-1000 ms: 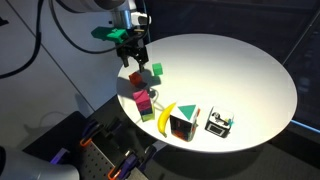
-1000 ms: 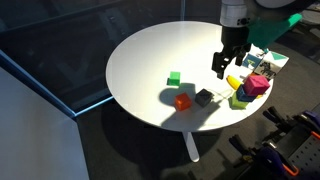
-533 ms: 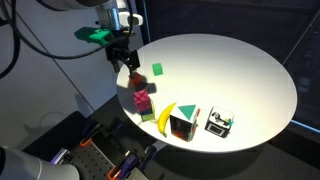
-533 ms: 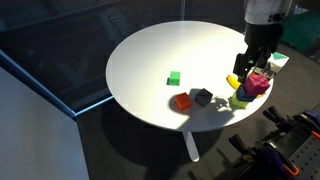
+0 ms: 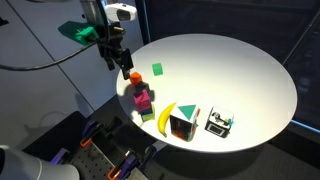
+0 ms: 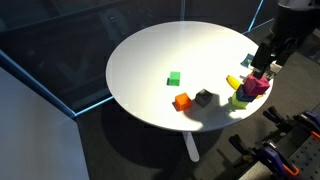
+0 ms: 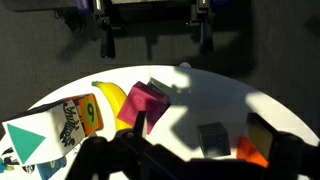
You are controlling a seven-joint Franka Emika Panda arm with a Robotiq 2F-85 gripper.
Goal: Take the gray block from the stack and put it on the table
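The gray block lies on the table near its edge, just beside the orange cube and apart from the stack. It looks light and rigid, so opposite flat faces suit pinching. The gripper hangs spread and empty.

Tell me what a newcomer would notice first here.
The big round white table glows against the dark room. At its edge a magenta-topped stack sits beside a banana, with the gray block and orange cube close by. The open gripper hangs near that edge.
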